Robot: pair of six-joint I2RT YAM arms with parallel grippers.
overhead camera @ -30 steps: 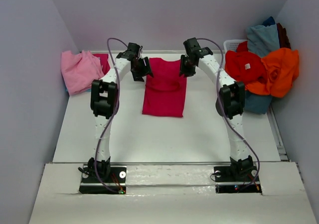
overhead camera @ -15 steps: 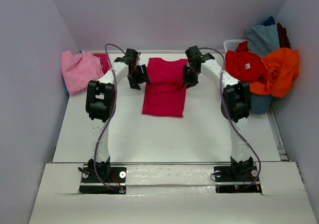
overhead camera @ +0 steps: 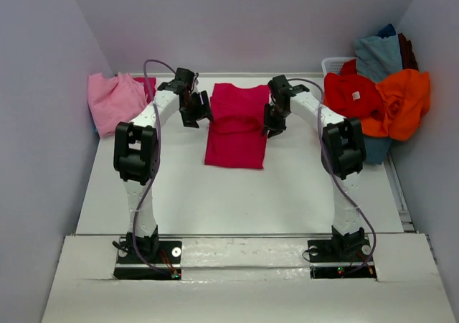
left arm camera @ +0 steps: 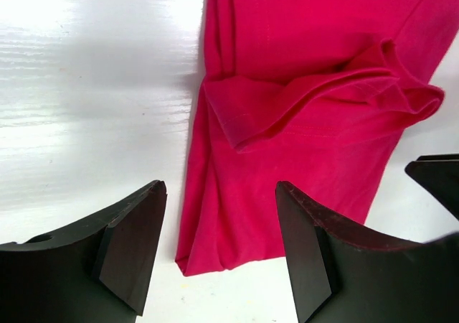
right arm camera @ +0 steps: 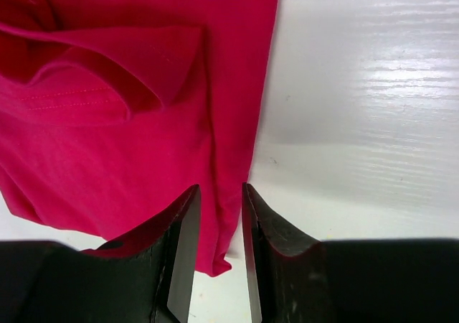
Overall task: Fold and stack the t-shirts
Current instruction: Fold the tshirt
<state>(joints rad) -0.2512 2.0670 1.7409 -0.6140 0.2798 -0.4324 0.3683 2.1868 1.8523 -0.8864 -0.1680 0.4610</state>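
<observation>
Lying flat, the crimson t-shirt (overhead camera: 237, 125) rests at the far middle of the desk (overhead camera: 215, 186), folded narrow with its upper part doubled over. The left arm's jaws stand wide apart above its left edge. The right arm's jaws are almost together at its right edge; I cannot tell whether they pinch the cloth. A pink t-shirt (overhead camera: 113, 102) lies far left. A red t-shirt (overhead camera: 351, 97) and an orange t-shirt (overhead camera: 401, 100) are heaped far right.
</observation>
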